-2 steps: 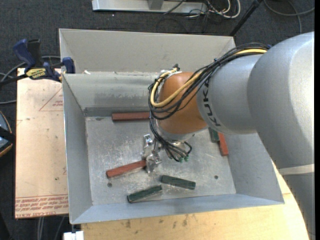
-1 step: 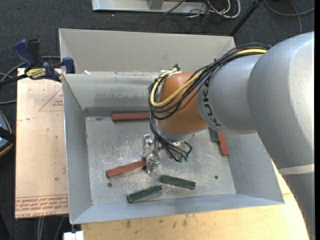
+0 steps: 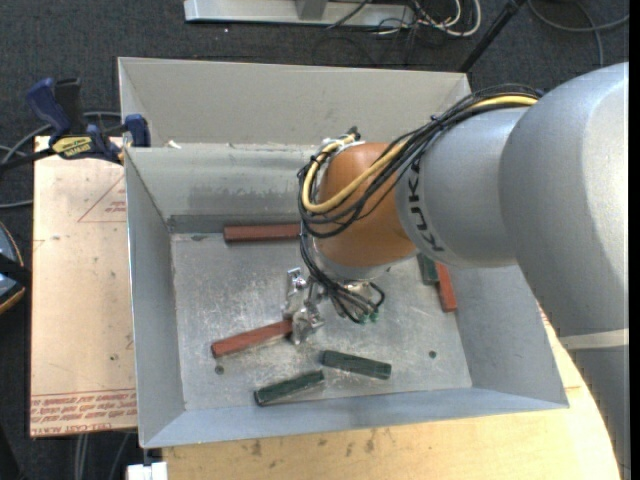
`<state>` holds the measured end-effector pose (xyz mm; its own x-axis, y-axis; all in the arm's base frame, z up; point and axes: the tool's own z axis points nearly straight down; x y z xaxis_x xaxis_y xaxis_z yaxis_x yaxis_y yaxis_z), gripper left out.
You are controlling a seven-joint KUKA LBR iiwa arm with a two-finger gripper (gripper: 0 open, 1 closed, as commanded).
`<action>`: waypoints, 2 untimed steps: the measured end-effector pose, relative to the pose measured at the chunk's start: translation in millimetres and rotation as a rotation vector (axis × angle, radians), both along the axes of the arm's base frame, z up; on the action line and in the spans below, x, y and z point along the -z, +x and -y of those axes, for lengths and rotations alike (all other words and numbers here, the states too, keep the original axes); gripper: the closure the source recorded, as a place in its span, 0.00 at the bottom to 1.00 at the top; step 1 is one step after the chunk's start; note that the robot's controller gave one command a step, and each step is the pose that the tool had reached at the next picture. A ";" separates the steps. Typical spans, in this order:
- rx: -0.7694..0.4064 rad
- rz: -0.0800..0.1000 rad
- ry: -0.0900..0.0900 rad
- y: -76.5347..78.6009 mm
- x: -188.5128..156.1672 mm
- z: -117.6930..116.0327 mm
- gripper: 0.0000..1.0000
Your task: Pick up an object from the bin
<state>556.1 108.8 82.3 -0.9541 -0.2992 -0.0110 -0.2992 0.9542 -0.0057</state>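
Reddish-brown, the long stick (image 3: pixel 250 340) lies slanted on the grey floor of the bin (image 3: pixel 150 298), and I take it as my landmark. The gripper (image 3: pixel 303 316) is down at the right end of this stick, touching it or very close to it (from here I cannot tell if it is spread, pressed together, or pinching the stick). Just right of that end, toward the front wall, lies a dark green stick (image 3: pixel 355 365). A second green one (image 3: pixel 290 388) lies in front of the landmark. Another reddish-brown stick (image 3: pixel 262 233) rests well behind it, along the back wall.
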 end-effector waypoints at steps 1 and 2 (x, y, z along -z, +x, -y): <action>0.000 -0.010 0.002 -2.4 -9.6 -1.0 1.00; -0.001 -0.013 0.003 -2.9 -26.8 -1.6 1.00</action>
